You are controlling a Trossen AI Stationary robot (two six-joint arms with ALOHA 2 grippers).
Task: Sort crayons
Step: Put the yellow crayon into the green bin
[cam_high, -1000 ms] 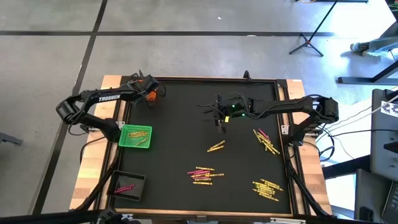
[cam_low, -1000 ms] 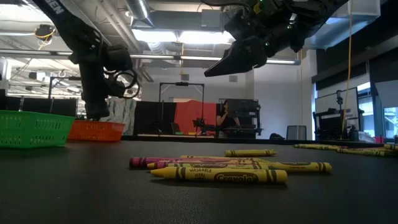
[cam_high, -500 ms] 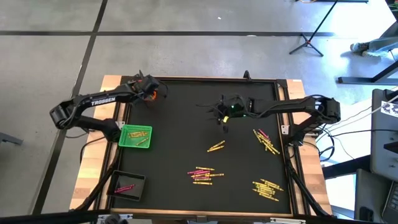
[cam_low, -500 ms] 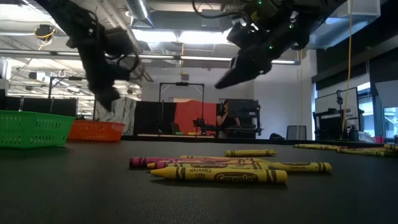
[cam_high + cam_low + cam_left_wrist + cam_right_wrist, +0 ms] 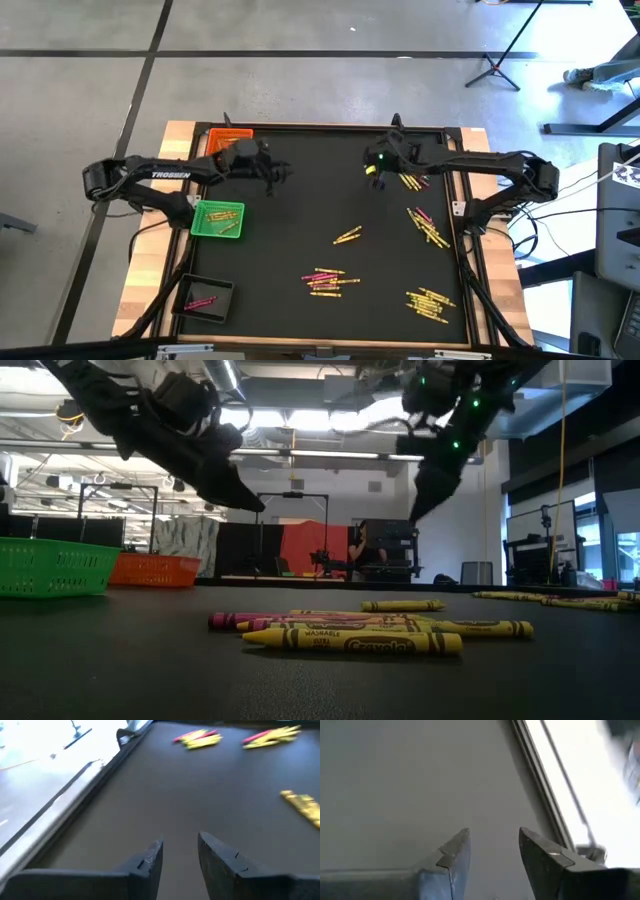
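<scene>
Crayons lie in loose clusters on the black mat: one near the middle (image 5: 347, 235), one toward the near edge (image 5: 325, 280) (image 5: 350, 635), others along the right side (image 5: 428, 225) (image 5: 430, 303) (image 5: 410, 182). My left gripper (image 5: 283, 177) (image 5: 180, 845) hangs open above bare mat at the far left, just right of the orange tray (image 5: 228, 135), slanting toward the middle. My right gripper (image 5: 370, 172) (image 5: 494, 832) hangs open above the mat near the far edge, pointing steeply down, left of the crayons at the far right. Neither has anything between its fingers.
A green tray (image 5: 218, 218) with yellow crayons stands at the left edge. A black tray (image 5: 205, 298) with pink crayons stands at the near left corner. A raised rim (image 5: 455, 170) frames the mat. Bare mat lies between the two grippers.
My left gripper has swung from above the orange tray toward the table's right, tipping from pointing down to a shallow slant. My right gripper has drawn back from the middle toward the far right and tipped steeper downward. The crayons on the mat have stayed where they were.
</scene>
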